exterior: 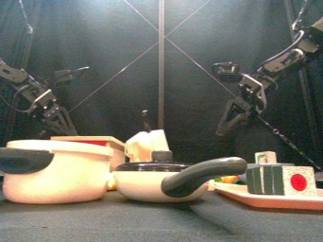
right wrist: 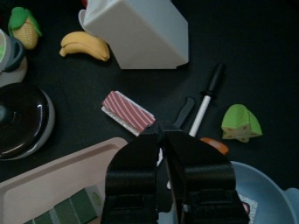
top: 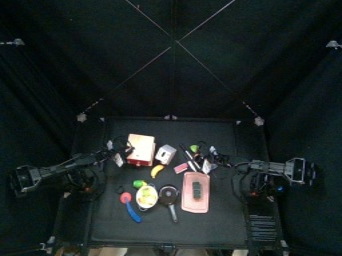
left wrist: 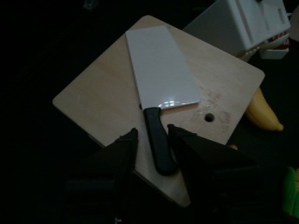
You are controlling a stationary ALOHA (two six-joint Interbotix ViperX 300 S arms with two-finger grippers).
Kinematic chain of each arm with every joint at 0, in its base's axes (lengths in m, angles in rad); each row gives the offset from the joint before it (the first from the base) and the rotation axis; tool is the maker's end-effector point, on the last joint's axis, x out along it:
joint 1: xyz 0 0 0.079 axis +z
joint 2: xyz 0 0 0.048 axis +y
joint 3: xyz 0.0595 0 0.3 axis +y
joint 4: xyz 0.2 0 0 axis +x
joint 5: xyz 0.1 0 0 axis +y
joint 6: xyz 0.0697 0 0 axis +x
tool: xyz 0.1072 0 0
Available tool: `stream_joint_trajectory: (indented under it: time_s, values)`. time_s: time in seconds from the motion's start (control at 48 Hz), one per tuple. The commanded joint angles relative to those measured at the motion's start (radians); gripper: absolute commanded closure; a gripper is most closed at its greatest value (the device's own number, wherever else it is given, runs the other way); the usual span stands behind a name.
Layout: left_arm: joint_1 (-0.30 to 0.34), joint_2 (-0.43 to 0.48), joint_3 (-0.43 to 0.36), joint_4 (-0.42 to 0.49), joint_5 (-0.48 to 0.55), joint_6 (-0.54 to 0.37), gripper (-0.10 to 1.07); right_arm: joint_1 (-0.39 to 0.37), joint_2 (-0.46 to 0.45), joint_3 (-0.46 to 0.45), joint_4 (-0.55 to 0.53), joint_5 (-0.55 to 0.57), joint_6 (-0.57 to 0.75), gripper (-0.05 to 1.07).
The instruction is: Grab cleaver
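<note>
Cleaver [left wrist: 158, 83] lies flat on a wooden cutting board [left wrist: 100, 92], left gripper [left wrist: 160, 149] spread wide astride its black handle.
Top view: board sits left of centre. Left wrist view: blade points away from the jaws, handle toward them. Right wrist view: right gripper [right wrist: 160, 138] is closed, empty. Risk: closing off-centre could twist the handle free.

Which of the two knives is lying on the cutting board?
The cleaver: broad white blade, black handle, flat on the wooden board. The slim knife lies on the bare table.
</note>
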Motion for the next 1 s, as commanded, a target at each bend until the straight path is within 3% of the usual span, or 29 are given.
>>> stream_joint_trajectory:
  time_s: [0.0, 0.208, 0.542, 0.979]
  values:
    - [0.005, 0.005, -0.015, 0.002, 0.005, -0.002, 0.42, -0.006, -0.009, -0.014, 0.000, -0.009, 0.000, 0.59]
    - [-0.014, -0.038, -0.038, 0.002, 0.005, -0.003, 0.57, -0.006, -0.011, -0.011, 0.002, -0.009, 0.000, 0.59]
    - [-0.103, -0.161, -0.041, -0.021, 0.017, -0.005, 0.57, -0.006, -0.011, -0.011, 0.006, -0.009, 0.000, 0.59]
    - [-0.129, -0.164, -0.051, -0.038, 0.020, 0.000, 0.57, -0.006, -0.011, -0.014, 0.014, -0.009, 0.000, 0.59]
